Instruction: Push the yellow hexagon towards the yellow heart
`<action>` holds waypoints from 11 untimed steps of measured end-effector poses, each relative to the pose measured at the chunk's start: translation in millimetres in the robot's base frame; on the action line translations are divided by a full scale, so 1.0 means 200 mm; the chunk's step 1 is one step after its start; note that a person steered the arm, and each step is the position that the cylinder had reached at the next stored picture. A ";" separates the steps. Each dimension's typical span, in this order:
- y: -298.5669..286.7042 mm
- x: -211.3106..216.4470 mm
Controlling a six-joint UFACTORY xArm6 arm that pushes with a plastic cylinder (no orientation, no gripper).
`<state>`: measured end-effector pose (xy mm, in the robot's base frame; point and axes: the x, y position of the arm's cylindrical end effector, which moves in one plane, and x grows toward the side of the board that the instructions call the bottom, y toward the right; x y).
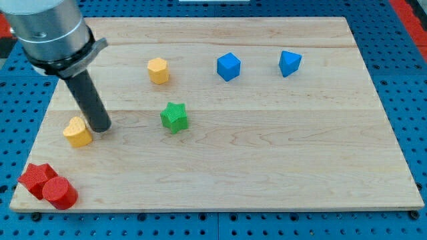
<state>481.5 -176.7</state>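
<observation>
A: Where is the yellow hexagon (158, 70)?

B: It stands on the wooden board (267, 167), up toward the view's top and left of the middle. The yellow heart (78, 132) lies well apart from it, lower down and nearer the view's left edge.

A: And your rod?

B: My tip (101, 127) rests on the board just beside the heart, on its right side, touching it or very nearly so. It is well clear of the hexagon. There is no pincer on this arm, only the straight dark rod, so nothing opens or shuts and nothing is held.

A: What else is on the board?

B: A green star (175, 117) sits near the middle, below and a little right of the hexagon. A blue cube (228, 67) stands to the hexagon's right, and another blue block (289, 63), more pointed, farther right. Two red blocks touch at the bottom left corner: a red cylinder (59, 193) and a second red block (37, 178) whose shape I cannot make out.
</observation>
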 end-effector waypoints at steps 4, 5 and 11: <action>0.45 -0.42; 0.49 -0.58; 0.05 -1.04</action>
<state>274.3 -167.3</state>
